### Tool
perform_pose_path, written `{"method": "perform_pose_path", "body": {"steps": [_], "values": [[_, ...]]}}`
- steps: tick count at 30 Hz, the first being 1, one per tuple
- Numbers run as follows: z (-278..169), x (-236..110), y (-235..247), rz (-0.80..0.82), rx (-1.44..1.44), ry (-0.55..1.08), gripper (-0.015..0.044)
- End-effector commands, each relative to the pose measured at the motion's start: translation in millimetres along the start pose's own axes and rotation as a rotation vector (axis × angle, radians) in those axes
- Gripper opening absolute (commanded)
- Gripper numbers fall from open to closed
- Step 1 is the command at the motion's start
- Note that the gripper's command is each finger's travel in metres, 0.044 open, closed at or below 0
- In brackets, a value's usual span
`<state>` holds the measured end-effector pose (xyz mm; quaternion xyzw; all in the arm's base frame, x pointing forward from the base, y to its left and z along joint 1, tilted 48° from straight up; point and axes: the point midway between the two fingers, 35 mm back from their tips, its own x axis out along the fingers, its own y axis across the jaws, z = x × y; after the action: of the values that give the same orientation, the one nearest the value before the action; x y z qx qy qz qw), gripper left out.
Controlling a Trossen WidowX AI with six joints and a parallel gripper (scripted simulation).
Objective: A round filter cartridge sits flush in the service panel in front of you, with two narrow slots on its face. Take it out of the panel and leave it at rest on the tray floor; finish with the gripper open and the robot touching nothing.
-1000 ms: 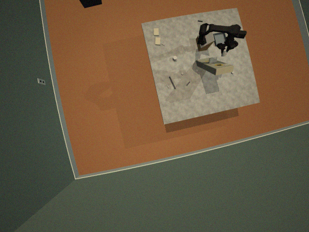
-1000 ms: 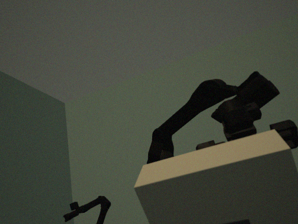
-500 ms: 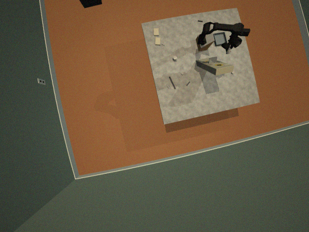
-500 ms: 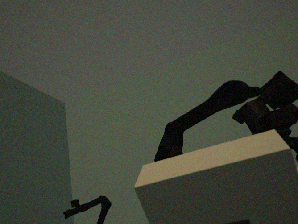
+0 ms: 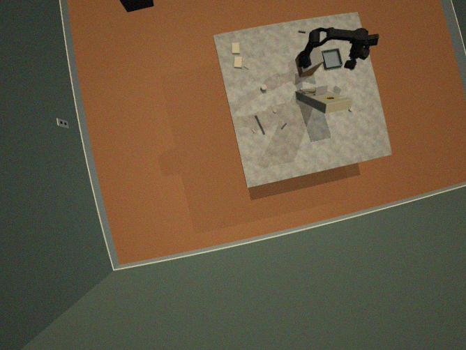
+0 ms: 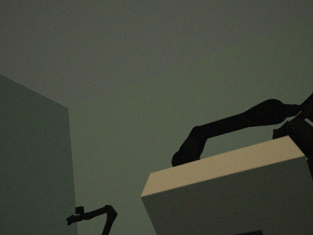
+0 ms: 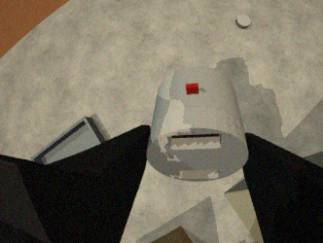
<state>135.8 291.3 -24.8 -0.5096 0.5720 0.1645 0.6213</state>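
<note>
My gripper point(image 7: 196, 137) point(image 5: 349, 64) is shut on the round pale filter cartridge point(image 7: 197, 121). The cartridge has a red mark on its side and a slot on its face. I hold it in the air above the mottled grey table top, clear of the panel. The dark-rimmed tray point(image 5: 332, 59) point(image 7: 65, 144) lies just left of the gripper, and the gripper is beside its right rim. The beige service panel point(image 5: 339, 104) point(image 6: 227, 181) with its yellow-ringed hole point(image 5: 331, 97) lies nearer the table's middle. In the top view the gripper hides the cartridge.
A brown box point(image 5: 308, 70) stands by the arm's base. Two cream blocks point(image 5: 236, 47) point(image 5: 238, 62), a small cylinder point(image 5: 264, 87) and a dark bar point(image 5: 259, 124) lie on the table's left part. A small white disc point(image 7: 243, 21) lies ahead.
</note>
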Motion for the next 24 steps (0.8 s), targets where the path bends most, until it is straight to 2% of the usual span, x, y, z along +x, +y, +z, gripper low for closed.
{"method": "perform_pose_path", "body": {"steps": [1, 11, 24], "values": [[-2, 6, 29, 0.078, -0.152, -0.024, 0.0000], [-8, 14, 52, 0.126, -0.243, -0.037, 0.0000], [-69, 57, 133, 0.276, -0.501, -0.043, 0.0000]]}}
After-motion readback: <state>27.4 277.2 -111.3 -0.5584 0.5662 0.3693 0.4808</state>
